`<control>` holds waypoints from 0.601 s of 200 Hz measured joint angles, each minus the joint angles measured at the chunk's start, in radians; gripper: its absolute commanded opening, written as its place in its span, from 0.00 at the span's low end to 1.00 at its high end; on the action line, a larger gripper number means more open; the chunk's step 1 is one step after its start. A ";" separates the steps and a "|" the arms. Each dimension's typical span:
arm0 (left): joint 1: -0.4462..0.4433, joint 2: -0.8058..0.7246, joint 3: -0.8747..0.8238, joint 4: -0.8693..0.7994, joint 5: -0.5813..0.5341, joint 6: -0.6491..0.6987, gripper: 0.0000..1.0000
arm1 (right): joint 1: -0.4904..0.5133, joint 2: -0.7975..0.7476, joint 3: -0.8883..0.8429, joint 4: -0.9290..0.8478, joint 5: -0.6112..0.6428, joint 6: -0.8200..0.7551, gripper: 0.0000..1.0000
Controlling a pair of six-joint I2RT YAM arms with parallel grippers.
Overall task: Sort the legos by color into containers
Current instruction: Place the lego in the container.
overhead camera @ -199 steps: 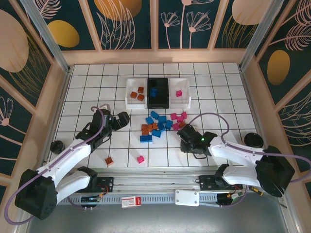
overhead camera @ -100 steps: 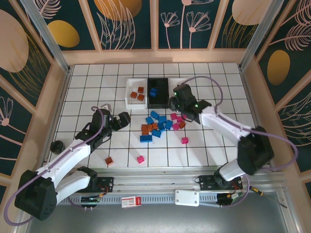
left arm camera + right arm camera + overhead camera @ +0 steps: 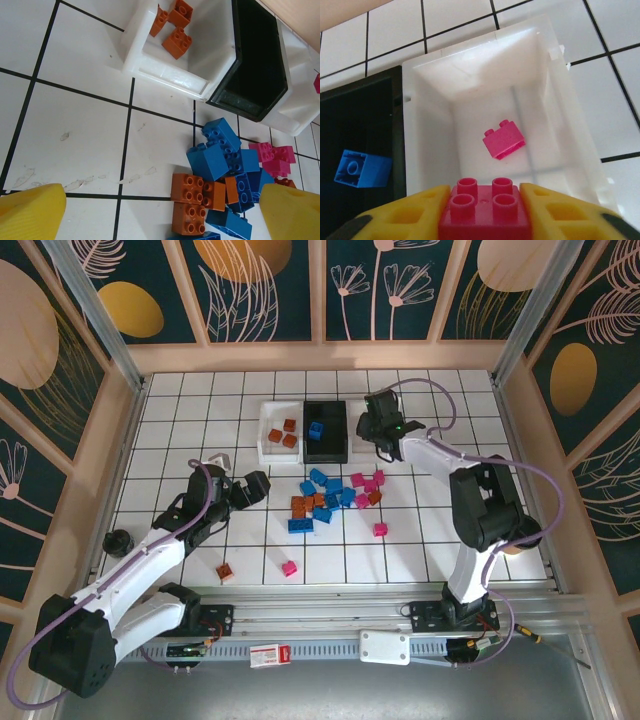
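Observation:
My right gripper [image 3: 377, 434] hovers over the right white container [image 3: 470, 75], shut on a magenta lego [image 3: 485, 212] held studs-up between its yellow fingers. One magenta lego [image 3: 503, 140] lies inside that bin. The black container [image 3: 330, 447] holds a blue lego [image 3: 362, 169]. Orange legos [image 3: 176, 41] lie in the left white container [image 3: 266, 443]. A mixed pile of blue, orange and magenta legos [image 3: 335, 495] lies mid-table. My left gripper [image 3: 255, 485] stands open just left of the pile, with orange legos [image 3: 197, 192] and blue ones [image 3: 220, 155] ahead of its fingers.
Loose on the front tiles lie an orange lego [image 3: 226, 572] and two magenta ones [image 3: 289, 567], [image 3: 380, 529]. A white box with a red label [image 3: 270, 655] rests on the front rail. A black round object [image 3: 118, 538] sits at the left edge. Wooden walls surround the table.
My right arm swung from the near side of the pile up to the right white container, carrying a magenta lego. The left arm has not moved.

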 measured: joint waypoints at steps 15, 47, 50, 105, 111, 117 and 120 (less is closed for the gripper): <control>0.000 -0.005 -0.001 0.000 0.000 0.001 0.99 | -0.001 0.018 0.013 0.001 -0.013 0.005 0.60; 0.000 -0.011 -0.001 0.004 0.003 0.004 0.99 | 0.001 0.019 0.026 0.001 -0.034 0.004 0.66; 0.000 -0.011 -0.001 0.004 0.003 0.004 0.99 | 0.002 0.017 0.025 0.000 -0.035 0.003 0.67; 0.000 -0.013 -0.001 0.006 0.003 0.004 0.99 | 0.042 -0.238 -0.195 -0.008 -0.061 0.005 0.70; 0.000 -0.013 -0.001 0.006 0.003 0.004 0.99 | 0.053 -0.277 -0.232 -0.012 -0.062 0.005 0.70; 0.000 -0.013 -0.001 0.006 0.003 0.004 0.99 | 0.065 -0.314 -0.271 -0.018 -0.063 0.008 0.70; 0.000 -0.013 -0.002 0.006 0.003 0.004 0.99 | 0.071 -0.330 -0.290 -0.021 -0.066 0.008 0.70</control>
